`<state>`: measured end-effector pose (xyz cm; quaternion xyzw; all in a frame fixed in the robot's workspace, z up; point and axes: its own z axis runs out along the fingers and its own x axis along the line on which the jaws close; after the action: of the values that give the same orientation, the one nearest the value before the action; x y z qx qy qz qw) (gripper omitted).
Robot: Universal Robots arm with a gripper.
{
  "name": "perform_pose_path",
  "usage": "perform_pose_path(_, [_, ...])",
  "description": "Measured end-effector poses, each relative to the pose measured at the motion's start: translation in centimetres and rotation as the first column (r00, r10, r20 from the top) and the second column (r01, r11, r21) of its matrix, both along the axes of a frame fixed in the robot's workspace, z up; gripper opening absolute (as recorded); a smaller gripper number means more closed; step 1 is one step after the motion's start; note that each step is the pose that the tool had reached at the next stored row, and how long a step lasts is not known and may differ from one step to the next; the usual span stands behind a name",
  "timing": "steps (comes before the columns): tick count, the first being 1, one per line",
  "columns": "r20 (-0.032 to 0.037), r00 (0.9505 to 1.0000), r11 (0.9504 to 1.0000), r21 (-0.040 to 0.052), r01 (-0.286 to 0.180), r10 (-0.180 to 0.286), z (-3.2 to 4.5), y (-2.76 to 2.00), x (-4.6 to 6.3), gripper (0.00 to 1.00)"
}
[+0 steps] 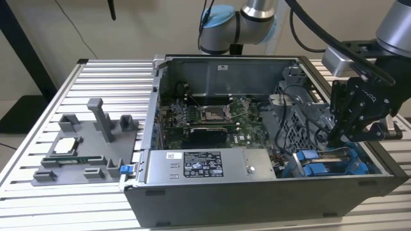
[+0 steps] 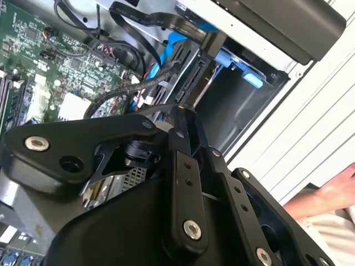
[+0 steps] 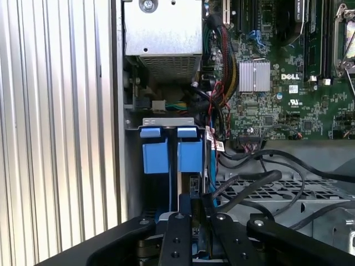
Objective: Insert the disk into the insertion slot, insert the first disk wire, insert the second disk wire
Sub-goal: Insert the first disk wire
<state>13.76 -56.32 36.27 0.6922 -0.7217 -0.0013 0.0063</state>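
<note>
Your open dark-grey steel computer case [image 1: 257,197] leaves little room at the exterior view's right, where the grey sheet-metal insertion slot with bright blue rails [image 1: 334,166] sits. The black linkage gripper [image 1: 335,140] reaches down into that corner with its jaws drawn nearly together; I cannot tell whether they pinch anything. In the first wrist view, the silver disk in its bright blue caddy [image 3: 190,156] appears seated in the slot, beside a second blue caddy [image 3: 154,158]. Loose black wires [image 3: 249,185] loop just beside the gripper. You could snag one, or bend a connector if it meets the drive crooked (the plugs look fragile). The gripper's own links hide the disk's metal body, its sockets and whatever the jaws meet.
</note>
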Motion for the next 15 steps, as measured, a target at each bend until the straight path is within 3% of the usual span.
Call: perform_pose_path(15, [0.0003,1.0,0.9999,0.0153,-0.005,0.005,-1.31,0.0,1.8,0.0])
